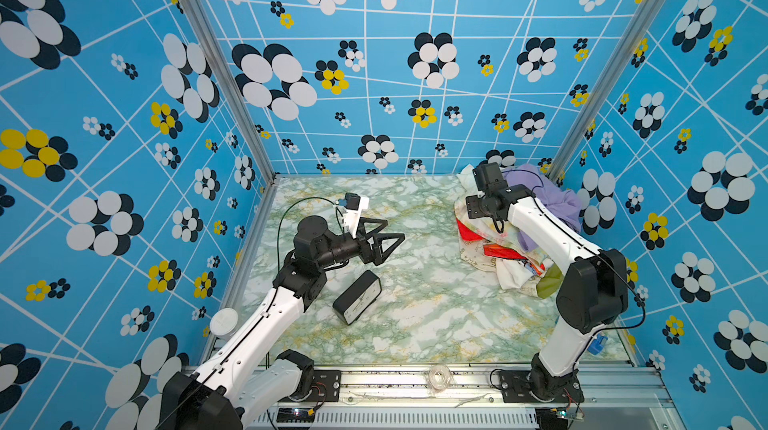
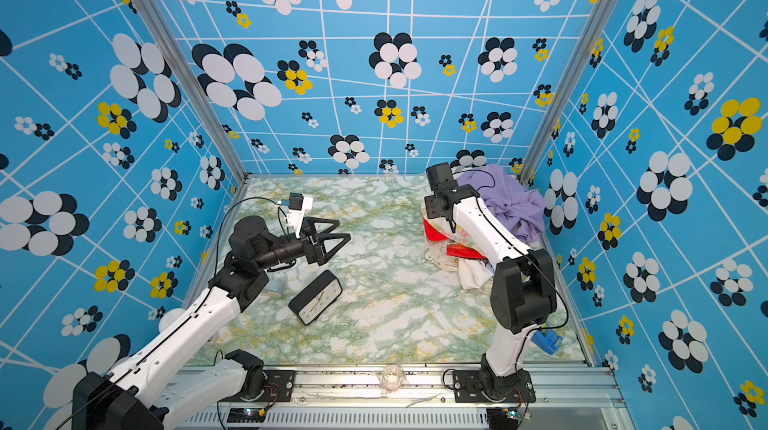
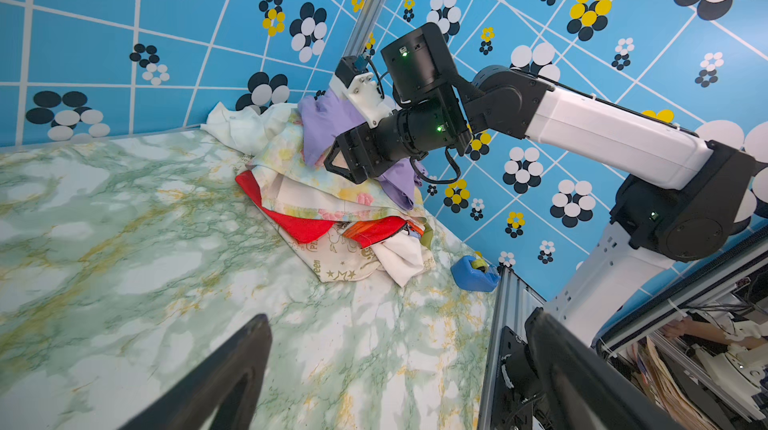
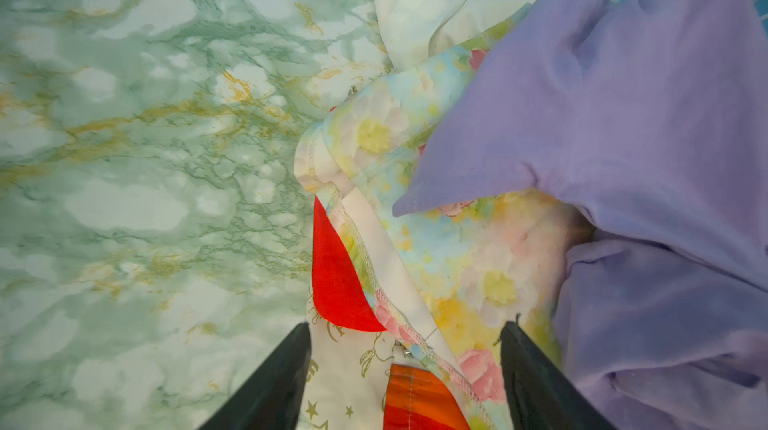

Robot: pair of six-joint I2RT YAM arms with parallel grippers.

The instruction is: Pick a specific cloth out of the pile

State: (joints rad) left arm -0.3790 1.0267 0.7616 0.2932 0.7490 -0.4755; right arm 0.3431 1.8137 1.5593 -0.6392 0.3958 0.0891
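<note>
The right gripper (image 4: 407, 324) is hovering, jaws spread and empty, astride the flowered cloth (image 4: 465, 249), likely lining up a pinch clear of the lavender cloth (image 4: 623, 95) beside it.

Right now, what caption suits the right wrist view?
Open black fingers frame a pale yellow flowered cloth lying under a lavender cloth.

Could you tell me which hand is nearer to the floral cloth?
Right. The right hand is open right at the floral cloth; the left hand hovers open mid-table, well away, near the black clock.
</note>
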